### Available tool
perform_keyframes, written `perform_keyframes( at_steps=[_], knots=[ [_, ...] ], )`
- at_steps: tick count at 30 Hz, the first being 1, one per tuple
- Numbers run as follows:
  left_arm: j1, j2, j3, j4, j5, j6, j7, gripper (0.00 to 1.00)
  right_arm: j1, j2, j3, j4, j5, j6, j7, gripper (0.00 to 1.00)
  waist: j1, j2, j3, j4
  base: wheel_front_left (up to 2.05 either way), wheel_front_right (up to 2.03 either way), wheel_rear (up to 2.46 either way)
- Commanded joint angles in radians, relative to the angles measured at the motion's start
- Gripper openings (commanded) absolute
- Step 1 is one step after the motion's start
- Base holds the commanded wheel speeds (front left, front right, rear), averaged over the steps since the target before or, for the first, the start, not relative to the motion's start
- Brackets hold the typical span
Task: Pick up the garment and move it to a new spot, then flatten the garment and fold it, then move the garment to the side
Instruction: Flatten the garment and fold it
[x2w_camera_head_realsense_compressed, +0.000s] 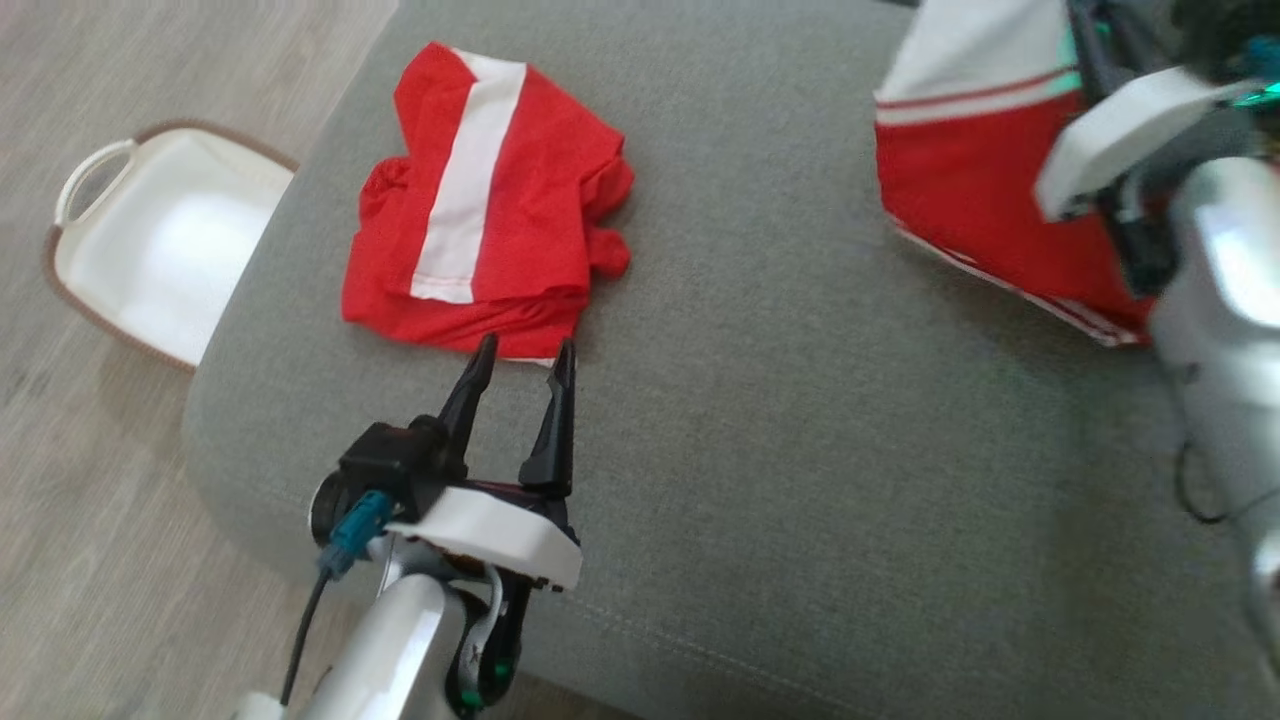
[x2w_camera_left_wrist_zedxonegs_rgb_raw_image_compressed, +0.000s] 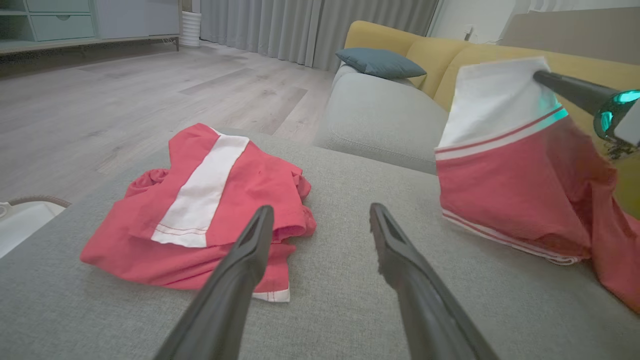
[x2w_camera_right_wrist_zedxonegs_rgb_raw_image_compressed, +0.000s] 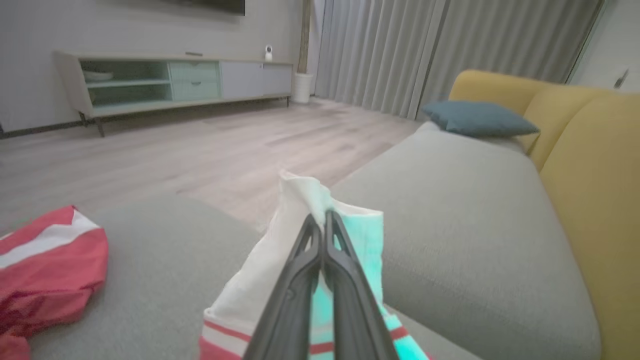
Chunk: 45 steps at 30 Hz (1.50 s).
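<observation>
The right end effector (x2w_camera_right_wrist_zedxonegs_rgb_raw_image_compressed: 320, 220) is clamped on a red-and-white garment (x2w_camera_head_realsense_compressed: 960, 170) over the grey sofa seat (x2w_camera_head_realsense_compressed: 800, 420); the left end effector (x2w_camera_head_realsense_compressed: 525, 355) hovers over that seat, fingers apart.

Grey sofa cushion (x2w_camera_head_realsense_compressed: 800, 420), folded red-and-white garment (x2w_camera_head_realsense_compressed: 480, 210) lying on it — near its left edge

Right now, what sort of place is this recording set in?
Most likely a home living room: a yellow sofa with a blue cushion, a low cabinet along the wall, and floor-length grey curtains.
</observation>
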Motion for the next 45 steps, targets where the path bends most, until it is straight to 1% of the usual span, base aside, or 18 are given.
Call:
perform_keyframes(
  at_steps=[1,4,7,10,12,13,14,16,18,21,24,29,32,35,40,45],
  knots=[
    [-0.005,0.005,0.046,-0.03,0.0,0.004,-0.005,1.0,-0.008,0.045,0.028,-0.036,-0.009,0.004,-0.033,0.0,0.0,-0.0001,-0.022,-0.018,0.0,0.0,0.0],
    [0.011,0.005,0.062,-0.028,0.005,0.0,-0.005,1.0,0.036,0.096,0.092,-0.08,-0.039,0.004,-0.083,0.0,0.0,-0.0001,-0.046,-0.039,0.0,0.0,0.0],
    [0.025,0.005,0.074,-0.026,0.014,-0.004,-0.005,1.0,0.135,0.149,0.163,-0.153,-0.053,0.004,-0.104,0.0,0.0,-0.0001,-0.069,-0.062,0.0,0.0,0.0],
    [0.038,0.005,0.088,-0.022,0.026,-0.009,-0.005,1.0,0.261,0.187,0.241,-0.207,-0.054,0.004,-0.102,0.0,0.0,-0.0001,-0.093,-0.09,0.0,0.0,0.0],
    [0.046,0.005,0.099,-0.016,0.033,-0.014,-0.005,1.0,0.338,0.204,0.295,-0.216,-0.057,0.004,-0.067,0.0,0.0,-0.0001,-0.109,-0.11,0.0,0.0,0.0],
    [0.05,0.005,0.104,-0.013,0.036,-0.016,-0.005,1.0,0.372,0.21,0.321,-0.217,-0.055,0.004,-0.049,0.38,0.0,-0.0001,-0.117,-0.119,0.0,0.0,0.0],
    [0.052,0.005,0.108,-0.01,0.038,-0.019,-0.005,1.0,0.4,0.215,0.347,-0.218,-0.053,0.004,-0.034,0.99,0.0,-0.0001,-0.124,-0.126,0.0,0.0,0.0],
    [0.056,0.005,0.114,-0.004,0.043,-0.026,-0.005,1.0,0.442,0.222,0.377,-0.221,-0.046,0.004,-0.015,1.0,0.0,-0.0001,-0.141,-0.14,0.0,0.0,0.0],
    [0.062,0.005,0.124,0.0,0.048,-0.029,-0.005,1.0,0.468,0.226,0.381,-0.228,-0.038,0.004,-0.004,1.0,0.0,-0.0001,-0.154,-0.159,0.0,0.0,0.0],
    [0.071,0.005,0.142,0.003,0.054,-0.035,-0.005,1.0,0.492,0.225,0.335,-0.247,-0.034,0.004,-0.006,1.0,0.0,-0.0001,-0.171,-0.188,0.0,0.0,0.0],
    [0.079,0.005,0.159,0.001,0.056,-0.039,-0.005,1.0,0.513,0.214,0.237,-0.28,-0.044,0.004,-0.021,1.0,0.0,-0.0001,-0.185,-0.22,0.0,0.0,0.0],
    [0.086,0.005,0.178,-0.016,0.042,-0.042,-0.005,1.0,0.584,0.204,0.005,-0.384,-0.088,0.004,-0.055,1.0,0.0,-0.0001,-0.2,-0.275,0.0,0.0,0.0],
    [0.09,0.005,0.187,-0.03,0.02,-0.038,-0.005,1.0,0.656,0.211,-0.132,-0.467,-0.127,0.004,-0.068,1.0,0.0,-0.0001,-0.206,-0.306,0.0,0.0,0.0],
    [0.103,0.005,0.2,-0.042,-0.002,-0.034,-0.005,1.0,0.739,0.229,-0.233,-0.544,-0.155,0.004,-0.058,1.0,0.0,-0.0001,-0.212,-0.341,0.0,0.0,0.0],
    [0.135,0.005,0.223,-0.034,-0.021,-0.034,-0.005,1.0,0.859,0.251,-0.331,-0.664,-0.189,0.004,-0.076,1.0,0.0,-0.0001,-0.212,-0.389,0.0,0.0,0.0],
    [0.143,0.005,0.229,-0.002,-0.007,-0.038,-0.005,1.0,0.904,0.256,-0.345,-0.71,-0.186,0.004,-0.086,1.0,0.0,-0.0001,-0.195,-0.424,0.0,0.0,0.0]
  ],
)
